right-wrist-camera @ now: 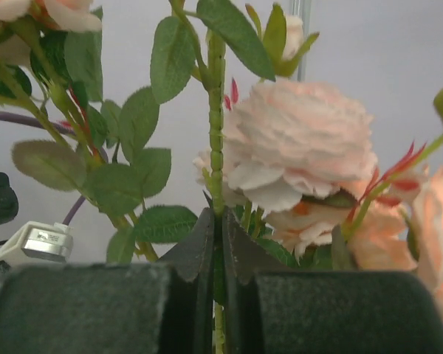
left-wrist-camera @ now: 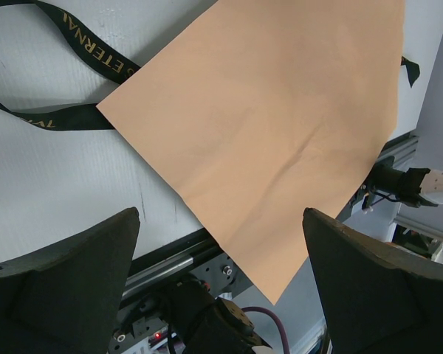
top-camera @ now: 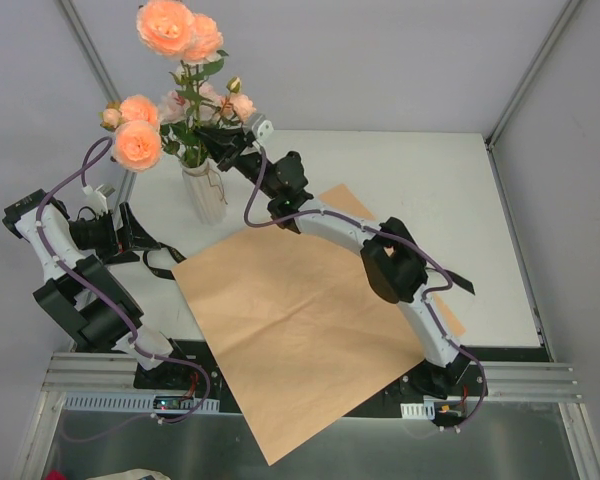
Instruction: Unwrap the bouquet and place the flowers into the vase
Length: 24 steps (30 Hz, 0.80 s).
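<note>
The flowers (top-camera: 180, 60) stood in the vase (top-camera: 205, 195) at the table's (top-camera: 430, 200) far left. I had my right gripper (right-wrist-camera: 218, 251) clamped on one green stem (right-wrist-camera: 216, 147). My left gripper (left-wrist-camera: 221, 217) hung wide open over the flattened paper (left-wrist-camera: 280, 133) and black ribbon (left-wrist-camera: 74, 37).

flowers (top-camera: 166, 28) in vase (top-camera: 205, 195) (far left) | paper (top-camera: 300, 320) before vase | ribbon (left-wrist-camera: 92, 46) left of paper

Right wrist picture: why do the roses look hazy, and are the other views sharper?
Right wrist view: the roses sit close to the lens, soft against a bright wall; the right fingers blur too. Left wrist view: left fingers blurred, paper and ribbon lettering crisp. Top view: sharp, even light, topmost blooms glaring.
</note>
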Each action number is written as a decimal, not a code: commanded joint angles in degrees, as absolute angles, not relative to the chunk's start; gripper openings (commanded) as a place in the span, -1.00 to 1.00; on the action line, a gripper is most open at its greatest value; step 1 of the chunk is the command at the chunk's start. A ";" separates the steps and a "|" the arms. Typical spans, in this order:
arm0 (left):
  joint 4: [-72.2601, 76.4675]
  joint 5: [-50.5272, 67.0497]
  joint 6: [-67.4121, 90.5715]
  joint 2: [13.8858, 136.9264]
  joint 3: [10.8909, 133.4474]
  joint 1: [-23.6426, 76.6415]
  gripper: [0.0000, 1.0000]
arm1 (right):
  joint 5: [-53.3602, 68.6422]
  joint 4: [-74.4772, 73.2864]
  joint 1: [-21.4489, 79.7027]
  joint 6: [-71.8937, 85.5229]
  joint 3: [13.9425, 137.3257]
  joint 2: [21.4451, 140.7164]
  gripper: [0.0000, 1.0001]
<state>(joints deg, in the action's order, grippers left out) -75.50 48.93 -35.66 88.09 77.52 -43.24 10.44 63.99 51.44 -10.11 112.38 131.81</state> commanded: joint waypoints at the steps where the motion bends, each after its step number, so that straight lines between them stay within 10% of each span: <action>1: -78.13 49.66 -37.70 87.28 78.49 -43.77 0.84 | 7.74 68.73 52.29 -9.41 109.52 127.27 -0.99; 24: -78.92 50.54 -37.53 83.85 76.56 -43.77 0.85 | 7.47 18.65 53.35 -11.34 116.31 122.86 -0.99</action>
<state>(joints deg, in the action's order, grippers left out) -75.48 49.01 -35.75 86.94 77.38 -43.24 5.39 29.41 53.80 -11.03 107.81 119.77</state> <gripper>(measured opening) 0.923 0.033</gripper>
